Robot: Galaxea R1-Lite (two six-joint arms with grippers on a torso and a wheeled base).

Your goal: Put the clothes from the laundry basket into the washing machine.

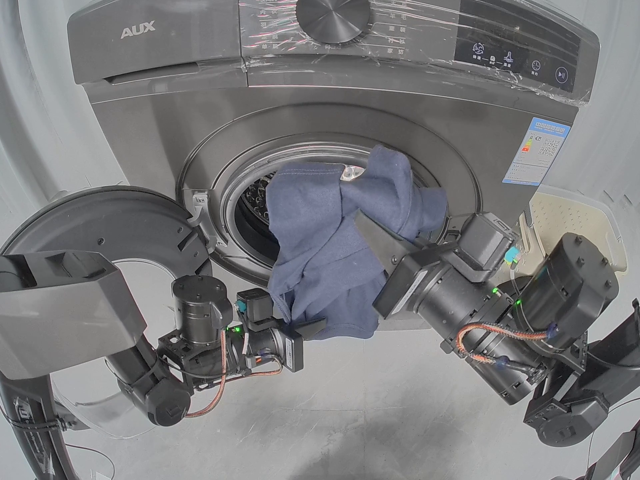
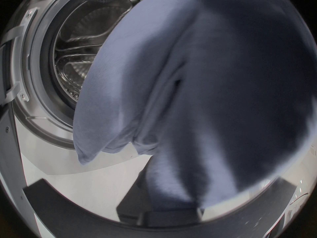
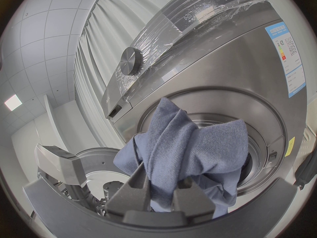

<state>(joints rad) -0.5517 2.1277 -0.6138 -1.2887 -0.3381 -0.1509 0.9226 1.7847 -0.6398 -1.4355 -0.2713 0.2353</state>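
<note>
The right gripper [image 3: 161,199] is pinching the navy garment [image 1: 320,255] tight, holding it up at the open mouth of the washing machine [image 1: 167,121] for feeding in. The left gripper [image 1: 310,330] is sitting at the hem, hold unclear.

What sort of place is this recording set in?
Likely a staged laundry test area, not a home: a grey, partly film-wrapped front-loading washing machine, a cream perforated plastic laundry basket beside it, white curtains behind.

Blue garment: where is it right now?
Head view, centre: the blue garment hangs from the right gripper across the open mouth of the washing machine, not yet inside its drum, with the left gripper at its lower hem.
</note>
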